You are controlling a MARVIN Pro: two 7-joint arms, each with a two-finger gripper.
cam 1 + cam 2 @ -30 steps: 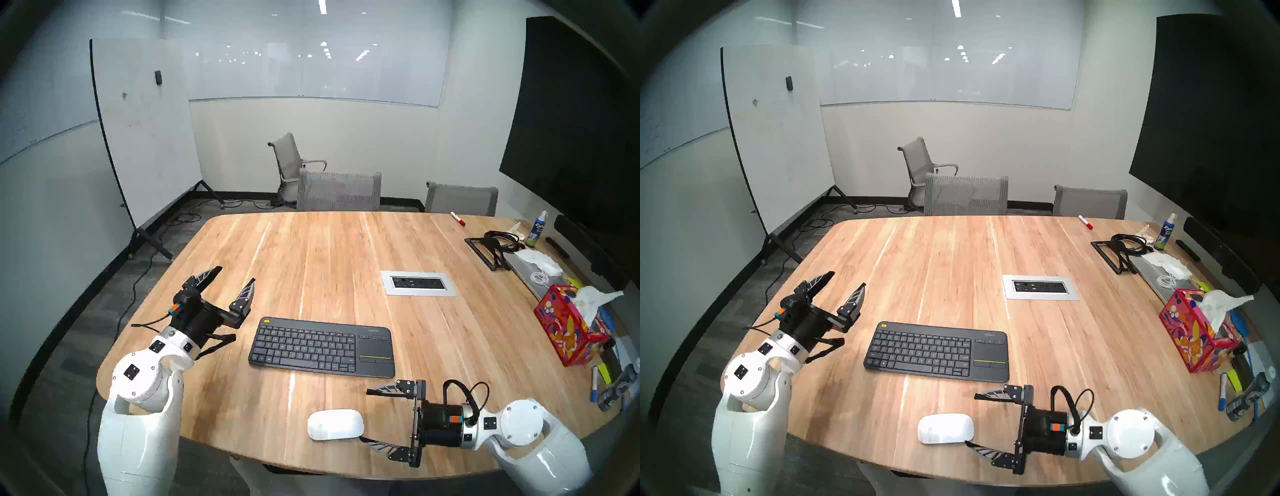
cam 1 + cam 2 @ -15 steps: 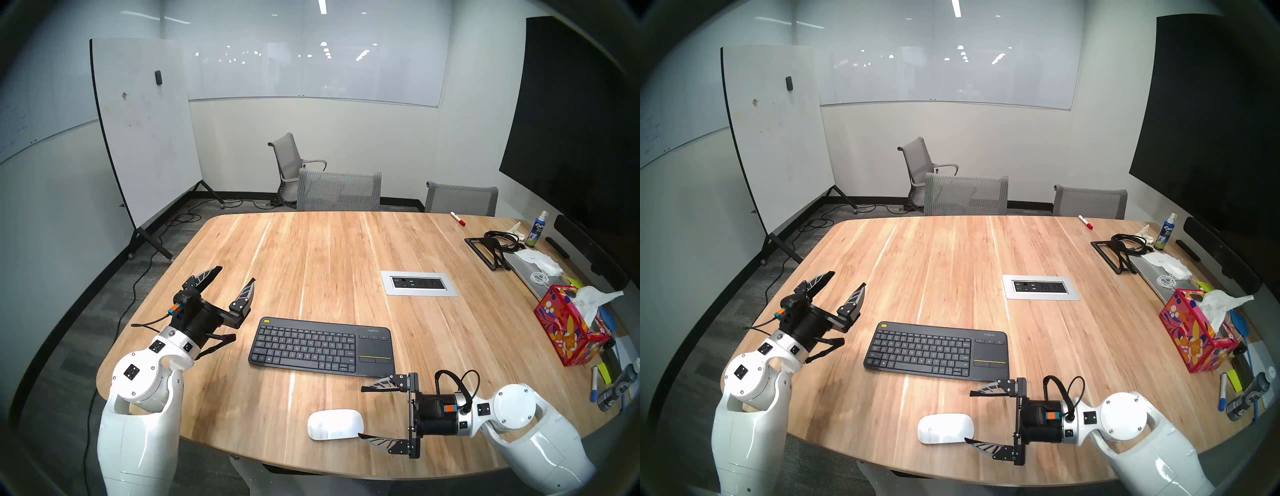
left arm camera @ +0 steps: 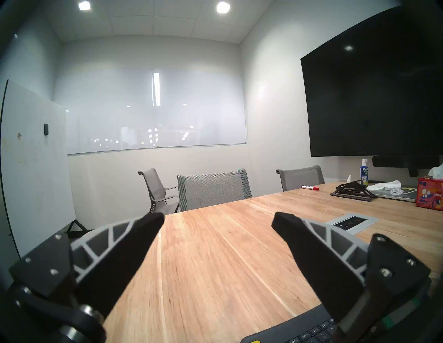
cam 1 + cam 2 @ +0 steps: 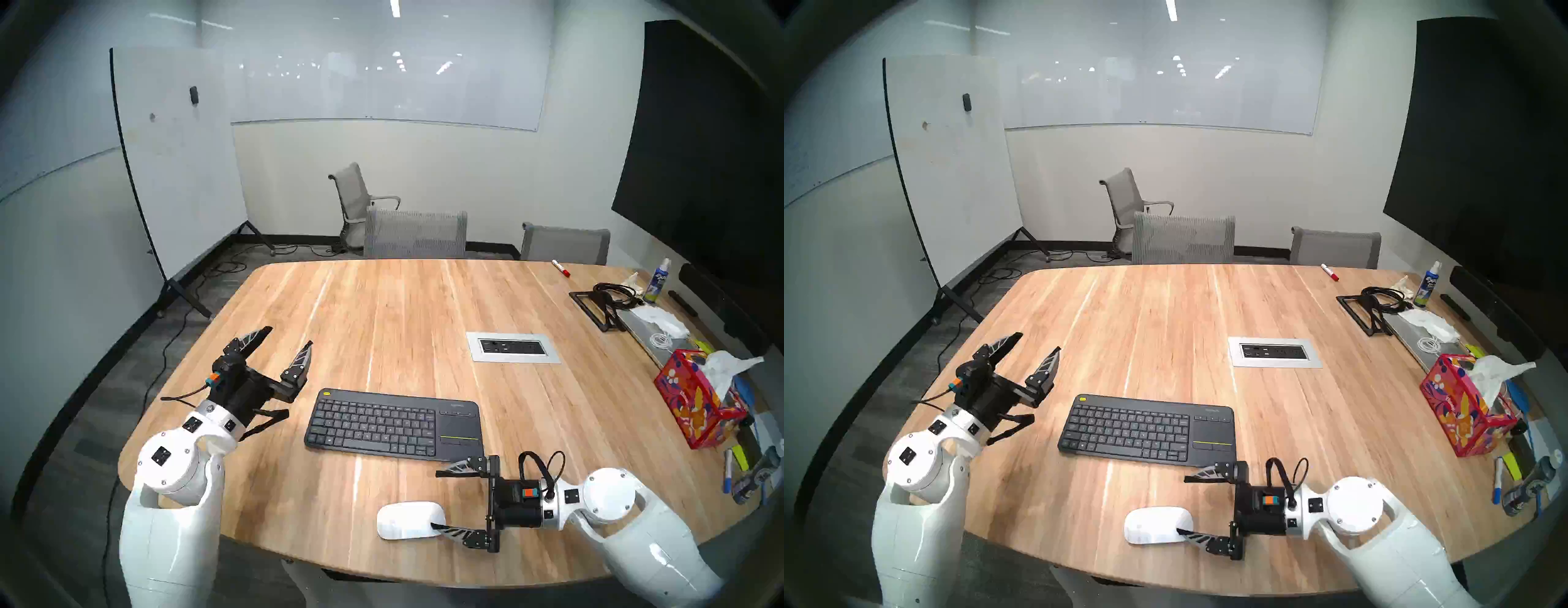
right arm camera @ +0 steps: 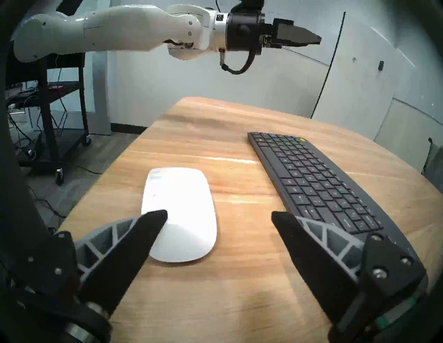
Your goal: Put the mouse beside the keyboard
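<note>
The white mouse (image 4: 409, 520) (image 4: 1157, 525) (image 5: 179, 210) lies near the table's front edge, in front of the right half of the dark grey keyboard (image 4: 394, 424) (image 4: 1146, 429) (image 5: 311, 182). My right gripper (image 4: 435, 500) (image 4: 1181, 505) (image 5: 219, 213) is open, low over the table and pointing left at the mouse. Its near fingertip overlaps the mouse's right end, and I cannot tell whether it touches. The far finger is over bare wood between mouse and keyboard. My left gripper (image 4: 290, 335) (image 4: 1040, 341) (image 3: 218, 215) hangs open and empty, left of the keyboard's far corner.
A silver socket panel (image 4: 512, 347) is set into the table beyond the keyboard. A red tissue box (image 4: 695, 403), a laptop, a black stand (image 4: 594, 308), a spray bottle and markers crowd the right edge. Grey chairs (image 4: 415, 235) stand at the far side.
My right gripper has moved left and slightly away from the front edge, so its near fingertip now overlaps the mouse's right end. The left arm, mouse and keyboard have not moved.
</note>
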